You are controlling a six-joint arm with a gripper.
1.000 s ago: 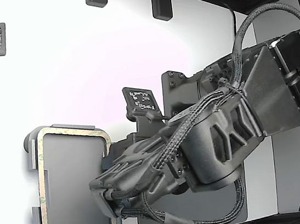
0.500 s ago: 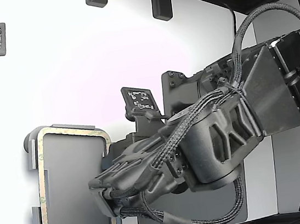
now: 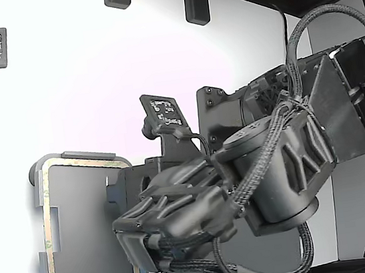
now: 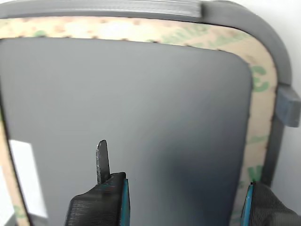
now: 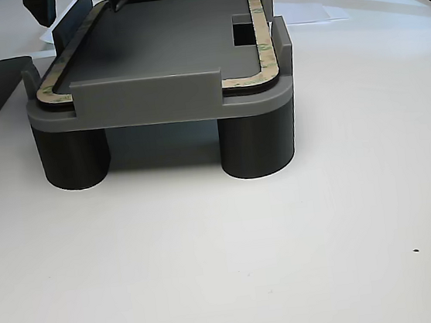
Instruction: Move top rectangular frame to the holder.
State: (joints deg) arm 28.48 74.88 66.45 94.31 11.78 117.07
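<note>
Lying flat in the holder (image 3: 37, 196), the top rectangular frame (image 3: 47, 225) runs its long axis up-down in the exterior view, on a white table (image 3: 93, 74). Wrist view — gripper (image 4: 183, 197) fingers spread wide, holding nothing, above the holder's grey centre and the frame's right edge. Other view — frame seated level between raised tabs; holder stands on dark round legs.

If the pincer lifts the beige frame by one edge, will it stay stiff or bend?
The frame is a thin, narrow band with an open centre, so it probably sags or flexes. It looks light. Lying flat inside the holder, it likely offers little edge to grip.
</note>
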